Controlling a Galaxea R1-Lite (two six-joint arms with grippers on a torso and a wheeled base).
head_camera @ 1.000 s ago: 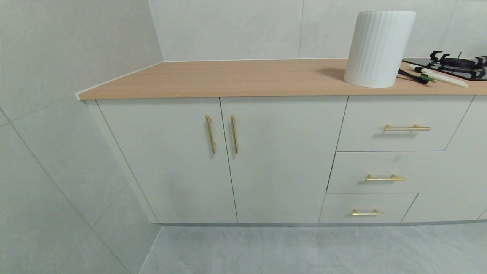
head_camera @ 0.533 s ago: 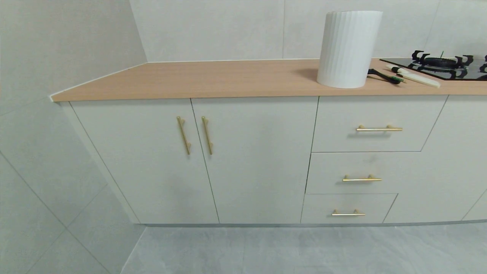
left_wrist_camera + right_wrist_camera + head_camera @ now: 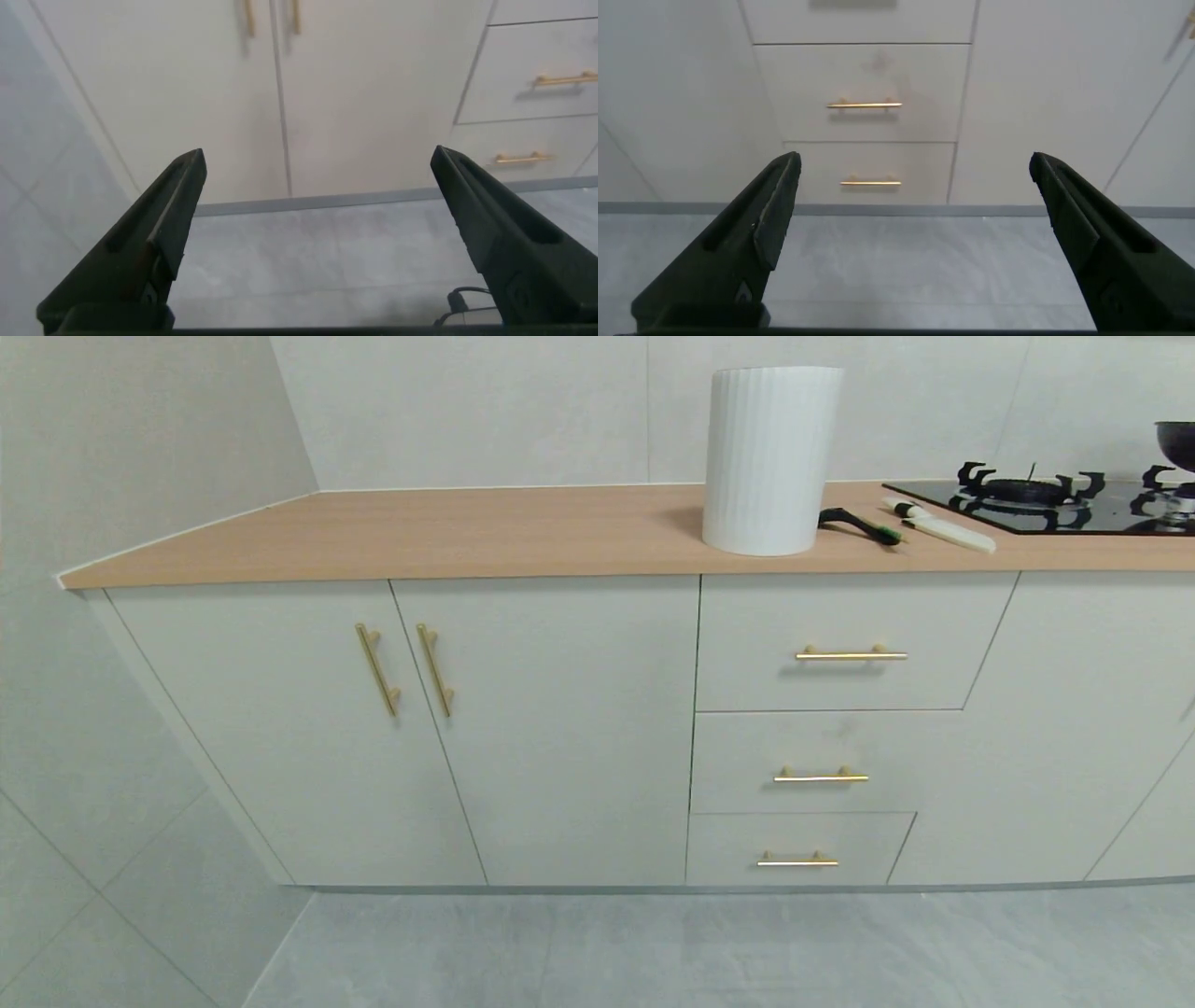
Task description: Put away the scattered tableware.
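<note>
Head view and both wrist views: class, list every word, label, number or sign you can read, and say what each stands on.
There is no readable text. The white ribbed container, the black-handled utensil, the white-handled utensil, the hob, the drawer fronts and the cabinet doors show no words, numbers or signs.

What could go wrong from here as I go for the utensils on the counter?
1. The black-handled utensil lies right beside the tall white holder; a reaching arm might knock it over.
2. The left gripper and right gripper hang open low before the cabinet; lifting them could catch the counter edge or a drawer handle.
3. The white utensil lies flat near the stove; a poor pinch may push it onto the grates.
</note>
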